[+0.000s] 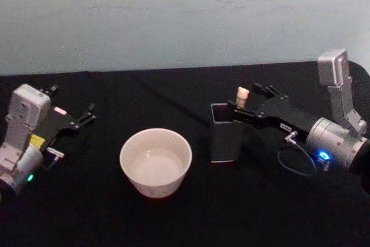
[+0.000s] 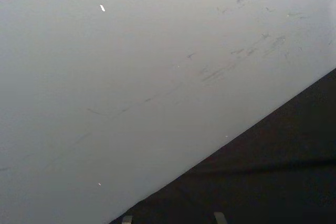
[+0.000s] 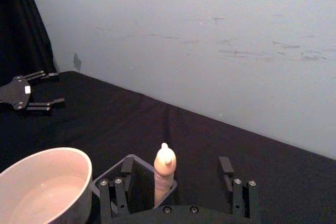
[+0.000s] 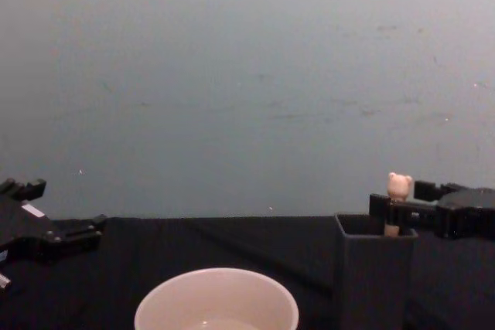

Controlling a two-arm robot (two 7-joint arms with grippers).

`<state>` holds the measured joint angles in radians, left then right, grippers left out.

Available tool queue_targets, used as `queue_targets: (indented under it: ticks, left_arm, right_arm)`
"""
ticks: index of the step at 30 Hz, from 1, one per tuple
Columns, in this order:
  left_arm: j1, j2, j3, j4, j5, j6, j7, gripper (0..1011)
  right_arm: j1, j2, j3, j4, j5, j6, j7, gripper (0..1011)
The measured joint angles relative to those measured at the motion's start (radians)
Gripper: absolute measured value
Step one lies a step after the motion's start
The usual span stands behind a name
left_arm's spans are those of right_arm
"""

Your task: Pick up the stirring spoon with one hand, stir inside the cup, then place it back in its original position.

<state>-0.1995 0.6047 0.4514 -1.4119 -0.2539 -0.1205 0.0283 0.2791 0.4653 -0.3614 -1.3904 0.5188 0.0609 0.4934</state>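
**Right gripper open around spoon handle; spoon standing in holder**

The stirring spoon (image 1: 242, 95) is standing upright in the dark grey square holder (image 1: 224, 137), right of centre in the head view. Its peach-beige handle and bear head are showing above the holder's rim, and the lower part is sitting hidden inside.

The right gripper (image 1: 250, 98) is reaching in from the right edge of the head view and is sitting at handle height over the holder's far side. Its fingers (image 3: 226, 169) are standing spread, one on each side of the handle. In the right wrist view a gap is showing on either side of the handle, which is lying nearer one finger than the other. The fingers are released and are grasping nothing.

The cup (image 1: 147, 184) is sitting on the black table (image 1: 260, 212) at lower centre of the head view, just left of the holder and apart from it. Its inside is showing pale, and whether it is holding liquid cannot be told.

The left gripper (image 1: 70, 103) is lying at the left edge of the head view, well apart from the cup. Its fingers are spread wide and are holding nothing. In the chest view it is showing at lower left, level with the table's far edge.
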Motion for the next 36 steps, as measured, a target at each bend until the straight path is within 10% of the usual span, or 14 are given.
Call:
queue_targets:
  ticks: [10,36]
  left_arm:
    - [0.000,0.000,0.000,0.000,0.000,0.000,0.000,1001]
    - [0.000,0.000,0.000,0.000,0.000,0.000,0.000,1001]
  right_arm:
    - [-0.001,0.000,0.001,-0.001,-0.001,-0.001,-0.001,927]
    - [-0.001,0.000,0.001,-0.001,-0.001,-0.003,-0.002,205]
